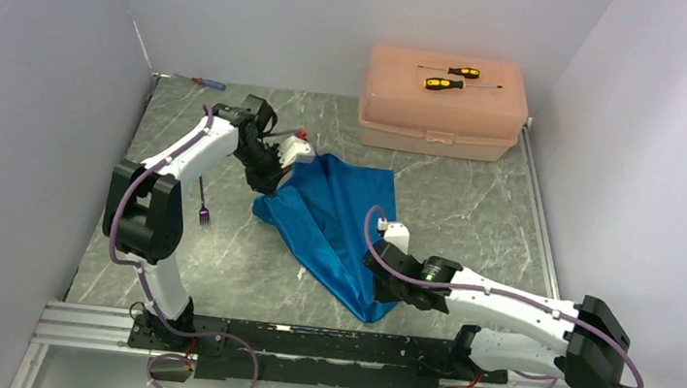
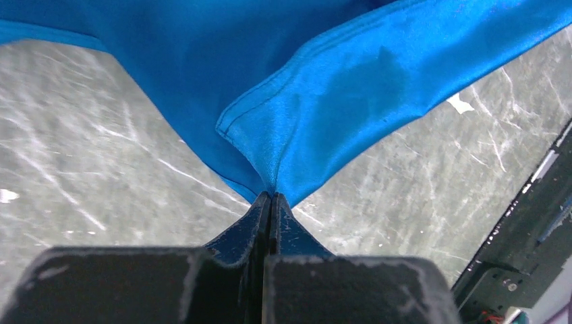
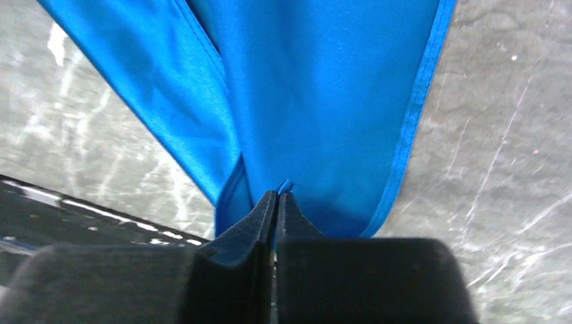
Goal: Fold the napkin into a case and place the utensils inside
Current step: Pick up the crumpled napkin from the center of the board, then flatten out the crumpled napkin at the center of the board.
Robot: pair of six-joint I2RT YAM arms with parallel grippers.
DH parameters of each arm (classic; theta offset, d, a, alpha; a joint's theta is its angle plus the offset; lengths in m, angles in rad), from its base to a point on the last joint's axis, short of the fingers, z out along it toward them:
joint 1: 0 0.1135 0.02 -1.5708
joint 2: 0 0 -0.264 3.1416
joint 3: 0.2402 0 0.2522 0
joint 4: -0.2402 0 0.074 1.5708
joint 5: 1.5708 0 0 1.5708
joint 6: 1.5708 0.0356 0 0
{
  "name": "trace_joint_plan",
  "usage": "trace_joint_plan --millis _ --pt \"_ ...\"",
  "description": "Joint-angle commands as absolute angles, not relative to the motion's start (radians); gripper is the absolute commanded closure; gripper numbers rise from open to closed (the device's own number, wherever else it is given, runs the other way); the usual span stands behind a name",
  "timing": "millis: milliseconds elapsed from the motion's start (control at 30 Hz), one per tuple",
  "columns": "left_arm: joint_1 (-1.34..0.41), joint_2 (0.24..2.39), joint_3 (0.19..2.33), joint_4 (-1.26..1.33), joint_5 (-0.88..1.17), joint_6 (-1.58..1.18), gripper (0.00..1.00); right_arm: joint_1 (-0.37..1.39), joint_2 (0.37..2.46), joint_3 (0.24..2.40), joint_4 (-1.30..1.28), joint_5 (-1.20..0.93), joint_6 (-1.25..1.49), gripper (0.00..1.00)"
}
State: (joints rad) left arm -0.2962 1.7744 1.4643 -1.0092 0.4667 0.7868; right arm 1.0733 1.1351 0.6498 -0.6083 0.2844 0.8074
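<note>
Bright blue napkin [image 1: 331,222] (plain, sheeny, hemmed) stretches unfolded and rumpled across the middle of the bench [image 1: 473,219], slanting from far left toward the near edge, two corners pinched up. Small dark purple fork [image 1: 204,209] lies flat nearer the left edge, tines toward the near edge.

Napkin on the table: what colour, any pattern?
The napkin is plain bright blue; best in the right wrist view.
</note>
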Motion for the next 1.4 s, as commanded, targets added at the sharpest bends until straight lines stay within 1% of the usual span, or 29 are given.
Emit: trace_joint_plan --millis 0,100,200,333,400,533,600,667,767,833,1000,1133,1367 --pt "-0.295 1.722 1.411 -1.002 0.48 0.76 0.97 1.103 1.055 0.65 -0.654 0.339 0.894 1.0" --pt "-0.294 1.688 1.386 -0.99 0.477 0.748 0.97 1.119 1.022 0.656 -0.699 0.355 0.919 1.0" --pt "-0.292 1.65 1.406 -0.981 0.446 0.716 0.97 1.121 0.992 0.703 -0.787 0.408 0.924 1.0" --pt "-0.272 1.591 1.52 -0.925 0.385 0.663 0.97 1.109 0.974 0.886 -0.888 0.55 0.857 1.0" --pt "-0.259 1.582 1.607 -0.902 0.364 0.647 0.97 1.058 0.992 0.99 -0.909 0.6 0.792 1.0" --pt "-0.246 1.591 1.818 -0.893 0.336 0.632 0.97 0.937 1.035 1.173 -0.844 0.631 0.616 1.0" --pt "-0.241 1.579 1.859 -0.854 0.303 0.638 0.97 0.891 1.068 1.258 -0.807 0.637 0.544 1.0" --pt "-0.238 1.549 1.853 -0.78 0.254 0.645 0.97 0.862 1.101 1.34 -0.778 0.661 0.487 1.0" --pt "-0.229 1.492 1.786 -0.627 0.179 0.652 0.97 0.819 1.129 1.424 -0.7 0.678 0.391 1.0" --pt "-0.227 1.474 1.754 -0.55 0.152 0.662 0.97 0.757 1.155 1.468 -0.645 0.663 0.34 1.0" --pt "-0.216 1.54 1.83 -0.493 0.097 0.641 0.97 0.632 1.271 1.596 -0.559 0.605 0.245 1.0" --pt "-0.201 1.633 1.925 -0.406 0.054 0.662 0.97 0.531 1.388 1.769 -0.527 0.536 0.201 1.0" --pt "-0.193 1.842 2.28 -0.374 0.04 0.706 0.97 0.45 1.591 2.13 -0.555 0.495 0.123 1.0"
